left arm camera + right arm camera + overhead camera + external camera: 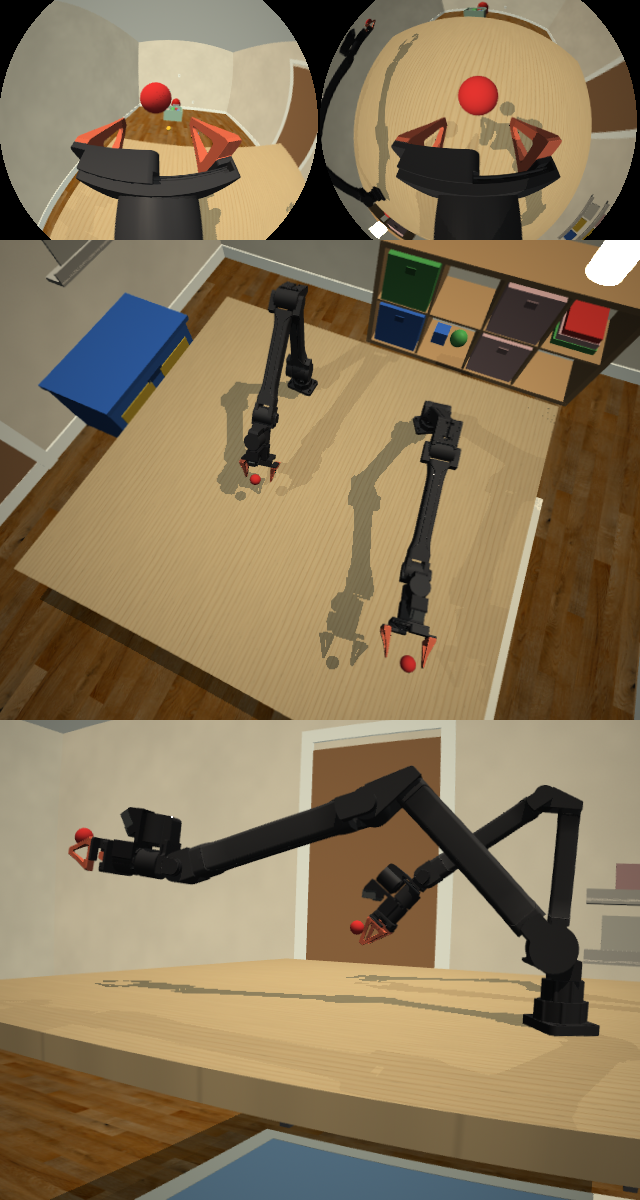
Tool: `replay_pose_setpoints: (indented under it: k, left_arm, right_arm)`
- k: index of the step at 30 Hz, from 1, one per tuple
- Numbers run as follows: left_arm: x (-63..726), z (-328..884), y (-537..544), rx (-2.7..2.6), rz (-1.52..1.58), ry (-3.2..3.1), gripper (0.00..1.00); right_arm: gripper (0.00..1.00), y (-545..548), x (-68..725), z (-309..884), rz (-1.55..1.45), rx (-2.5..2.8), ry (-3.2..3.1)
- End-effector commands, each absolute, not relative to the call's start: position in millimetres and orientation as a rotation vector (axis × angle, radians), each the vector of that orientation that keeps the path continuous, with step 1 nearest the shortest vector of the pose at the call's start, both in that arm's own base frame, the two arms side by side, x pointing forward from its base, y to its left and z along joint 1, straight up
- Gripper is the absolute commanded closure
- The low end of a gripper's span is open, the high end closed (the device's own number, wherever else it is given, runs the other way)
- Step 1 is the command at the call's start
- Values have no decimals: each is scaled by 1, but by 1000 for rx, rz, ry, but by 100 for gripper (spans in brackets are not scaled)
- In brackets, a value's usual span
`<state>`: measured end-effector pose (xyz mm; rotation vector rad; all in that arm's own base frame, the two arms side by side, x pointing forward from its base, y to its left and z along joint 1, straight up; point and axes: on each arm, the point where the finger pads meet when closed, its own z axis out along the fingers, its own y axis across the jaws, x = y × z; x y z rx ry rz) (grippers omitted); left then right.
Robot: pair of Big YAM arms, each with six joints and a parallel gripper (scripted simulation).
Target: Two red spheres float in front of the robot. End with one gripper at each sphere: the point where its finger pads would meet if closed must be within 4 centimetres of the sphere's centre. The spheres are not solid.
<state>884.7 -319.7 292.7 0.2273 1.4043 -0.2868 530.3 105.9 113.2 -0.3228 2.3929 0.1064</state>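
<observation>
Both your spheres are round, with no long axis or pointing direction. The left gripper [404, 661] [70, 851] [157, 121] and right gripper [258, 478] [361, 942] [478, 120] have fingers spread fully, gripping nothing; the left sphere [407, 663] [83, 835] [155, 97] floats just above its fingertips, the right sphere [255, 479] [356, 927] [478, 95] just beside its own.

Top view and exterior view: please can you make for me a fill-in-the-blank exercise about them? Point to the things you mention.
1. In the top view, the small cube [441, 334] is ____.
2. The ball [459, 338] beside this cube is ____.
3. The fingers of the left gripper [404, 661] [71, 851] [158, 119] [370, 23] stand wide ____.
4. The lower red sphere [255, 479] [356, 927] [478, 95] in the exterior view is near the ____ arm's gripper.

Missing words: blue; green; open; right
</observation>
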Motion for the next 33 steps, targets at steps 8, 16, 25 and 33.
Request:
replay_pose_setpoints:
  k: [8,16,25,33]
  left_arm:
    - [891,326,-319,223,-276,1348,0]
    - [900,361,-319,211,-280,1282,0]
    - [900,361,-319,211,-280,1282,0]
    - [900,361,-319,211,-280,1282,0]
  right_arm:
    - [0,113,555,150,124,-291,2324]
    - [0,120,580,186,131,-287,2234]
    - [0,121,580,187,131,-287,2234]
    - [0,121,580,187,131,-287,2234]
